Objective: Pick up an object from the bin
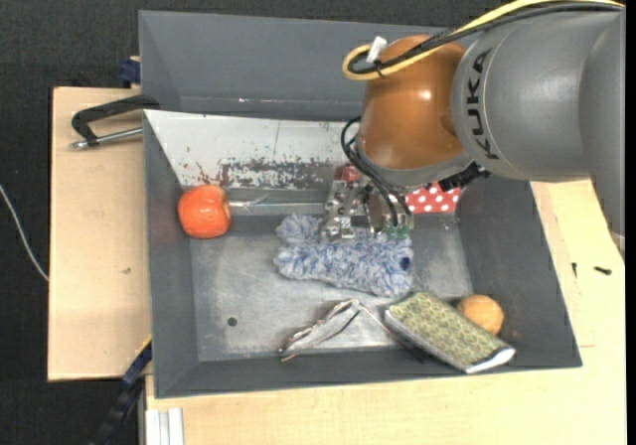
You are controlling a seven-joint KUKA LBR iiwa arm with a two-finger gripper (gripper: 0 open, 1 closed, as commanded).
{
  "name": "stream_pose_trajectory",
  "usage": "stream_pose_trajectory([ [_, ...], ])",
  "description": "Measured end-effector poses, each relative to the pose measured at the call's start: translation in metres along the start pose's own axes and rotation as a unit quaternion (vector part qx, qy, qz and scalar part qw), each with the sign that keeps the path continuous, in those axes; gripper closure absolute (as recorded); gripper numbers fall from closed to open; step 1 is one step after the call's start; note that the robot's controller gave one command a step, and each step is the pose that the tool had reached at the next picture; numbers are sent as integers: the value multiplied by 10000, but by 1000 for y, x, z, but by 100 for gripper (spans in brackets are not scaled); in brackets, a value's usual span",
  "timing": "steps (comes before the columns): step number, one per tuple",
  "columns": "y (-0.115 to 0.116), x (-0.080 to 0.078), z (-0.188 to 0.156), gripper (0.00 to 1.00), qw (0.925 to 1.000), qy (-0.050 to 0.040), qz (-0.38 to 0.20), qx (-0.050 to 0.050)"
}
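Camera view. Gripper at the far edge of the blue knitted cloth, mid-bin; whether it is open or closed we cannot tell. We judge nothing lifted yet: grasp and lift remain. Left of cloth: orange ball. Right of cloth: red dotted item, mostly hidden by the arm.

A green patterned sponge lies flat. A small tan ball sits just beside its right end, and a silvery crumpled strip lies to its left. A red white-dotted piece lies beyond it. An orange ball rests well apart, up-left.
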State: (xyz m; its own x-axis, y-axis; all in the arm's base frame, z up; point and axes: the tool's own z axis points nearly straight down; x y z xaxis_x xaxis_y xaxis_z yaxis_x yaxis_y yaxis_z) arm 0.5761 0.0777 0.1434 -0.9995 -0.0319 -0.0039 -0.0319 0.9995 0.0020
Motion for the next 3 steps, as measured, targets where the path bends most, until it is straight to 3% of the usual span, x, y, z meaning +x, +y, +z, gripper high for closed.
stream_pose_trajectory([
  [1,0,-1,-17,100,10000,1,20,2],
  [2,4,0,-35,100,9992,-29,-398,4],
  [3,19,-20,-23,100,9996,-9,-292,1],
])
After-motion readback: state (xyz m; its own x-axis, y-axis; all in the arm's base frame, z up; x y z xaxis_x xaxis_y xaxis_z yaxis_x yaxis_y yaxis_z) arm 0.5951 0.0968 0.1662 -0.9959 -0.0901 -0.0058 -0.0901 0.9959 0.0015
